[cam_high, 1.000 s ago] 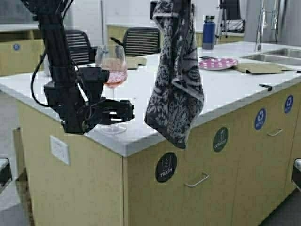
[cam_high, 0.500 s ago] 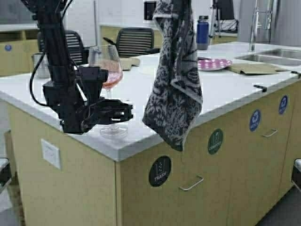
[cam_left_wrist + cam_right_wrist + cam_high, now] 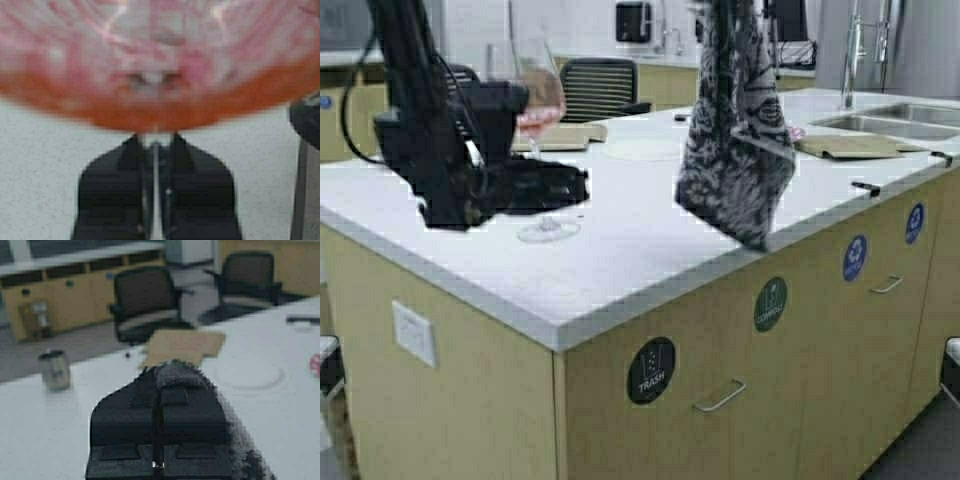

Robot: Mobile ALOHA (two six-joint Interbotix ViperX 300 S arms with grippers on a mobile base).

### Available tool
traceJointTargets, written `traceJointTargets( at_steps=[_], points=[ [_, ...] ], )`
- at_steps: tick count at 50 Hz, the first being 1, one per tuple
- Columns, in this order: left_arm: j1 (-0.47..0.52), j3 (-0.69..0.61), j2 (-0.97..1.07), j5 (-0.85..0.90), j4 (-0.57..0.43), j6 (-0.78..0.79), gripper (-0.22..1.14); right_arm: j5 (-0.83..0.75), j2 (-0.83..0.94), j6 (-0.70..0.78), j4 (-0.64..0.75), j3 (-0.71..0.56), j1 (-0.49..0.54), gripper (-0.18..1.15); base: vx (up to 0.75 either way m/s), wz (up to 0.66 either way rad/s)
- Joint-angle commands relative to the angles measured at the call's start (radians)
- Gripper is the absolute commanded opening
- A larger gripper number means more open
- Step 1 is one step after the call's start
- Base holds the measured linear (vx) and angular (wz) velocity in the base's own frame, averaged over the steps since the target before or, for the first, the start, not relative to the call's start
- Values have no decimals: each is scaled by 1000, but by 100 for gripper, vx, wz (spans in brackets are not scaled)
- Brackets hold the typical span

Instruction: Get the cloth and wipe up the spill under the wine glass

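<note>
Upright stemmed glass (image 3: 533, 95) of pink liquid is held above a white counter. Dark floral-patterned cloth (image 3: 735, 135) hangs limp above the counter's edge.

3 camera views: 1 high, 2 wrist-mounted.

High view sits above and behind both arms, facing forward and down across the tabletop (image 3: 620, 240) corner to the far chairs. Left wrist view looks along its own closed jaws, very close under the wine glass (image 3: 160, 60) bowl, with tabletop beyond. Right wrist view looks along its closed jaws and the cloth (image 3: 180, 375) toward an office chair (image 3: 145, 300) and a steel tumbler (image 3: 54, 370). All 3 views share the white tabletop; the high view also shows the glass and cloth.
</note>
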Motion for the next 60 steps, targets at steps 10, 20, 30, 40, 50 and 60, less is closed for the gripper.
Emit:
traceJointTargets(
  at_steps=[10, 20, 30, 40, 50, 60],
  points=[
    [-2, 123, -322, 172, 2, -17, 24, 29, 201, 29, -20, -235, 34, 6, 2, 1],
    [-2, 115, -529, 456, 2, -37, 24, 28, 342, 84, -37, -296, 80, 6, 2, 2],
    [-2, 74, -692, 575, 2, -35, 24, 28, 382, 109, -61, -244, 143, 6, 2, 3],
    [-2, -11, -804, 676, 2, -28, 24, 26, 425, 123, -69, -196, 216, 6, 1, 1],
    [-2, -107, -839, 749, 5, 5, 24, 26, 505, 124, -95, -218, 342, 5, 0, 0],
    [-2, -126, -845, 773, 6, 20, 24, 29, 541, 124, -135, -261, 503, 6, 0, 0]
  ],
)
